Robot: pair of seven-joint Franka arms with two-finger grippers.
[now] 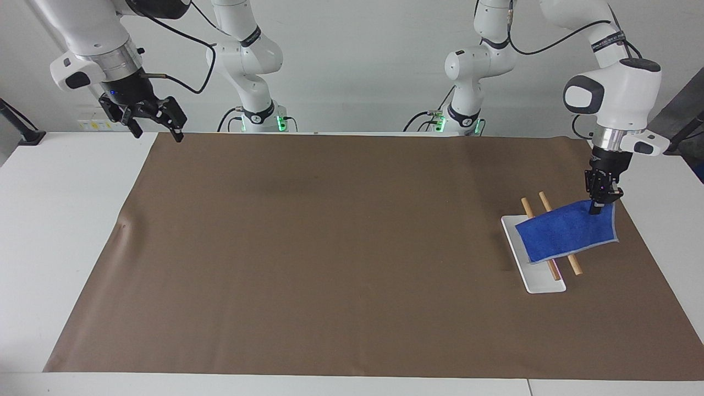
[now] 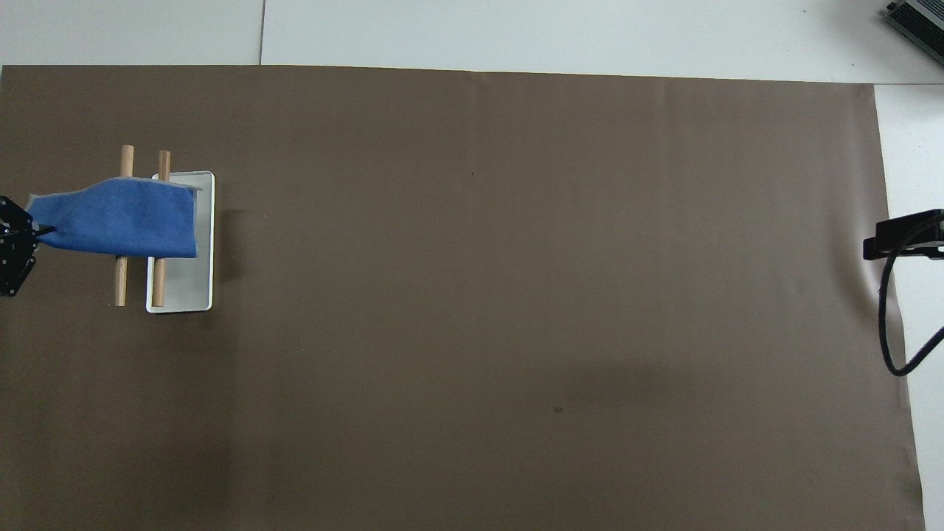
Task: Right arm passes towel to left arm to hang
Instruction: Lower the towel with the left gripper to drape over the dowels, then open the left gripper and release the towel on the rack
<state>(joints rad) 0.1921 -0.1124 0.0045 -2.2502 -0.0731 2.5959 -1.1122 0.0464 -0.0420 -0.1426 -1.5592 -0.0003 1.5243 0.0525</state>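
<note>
The bright-blue towel (image 1: 569, 231) (image 2: 118, 226) is spread across the two wooden bars (image 1: 551, 208) (image 2: 125, 158) of a rack on a white base (image 1: 542, 285) (image 2: 184, 291), at the left arm's end of the table. My left gripper (image 1: 596, 208) (image 2: 35, 232) is shut on the towel's corner, holding that end up just off the bars' outer side. My right gripper (image 1: 155, 129) hangs open and holds nothing, raised over the mat's edge at the right arm's end; only its edge (image 2: 903, 237) shows in the overhead view.
A brown mat (image 1: 330, 253) (image 2: 516, 295) covers most of the white table (image 1: 60, 220). The rack stands on the mat near its edge at the left arm's end. A dark device (image 2: 918, 16) lies at the table's corner farthest from the robots.
</note>
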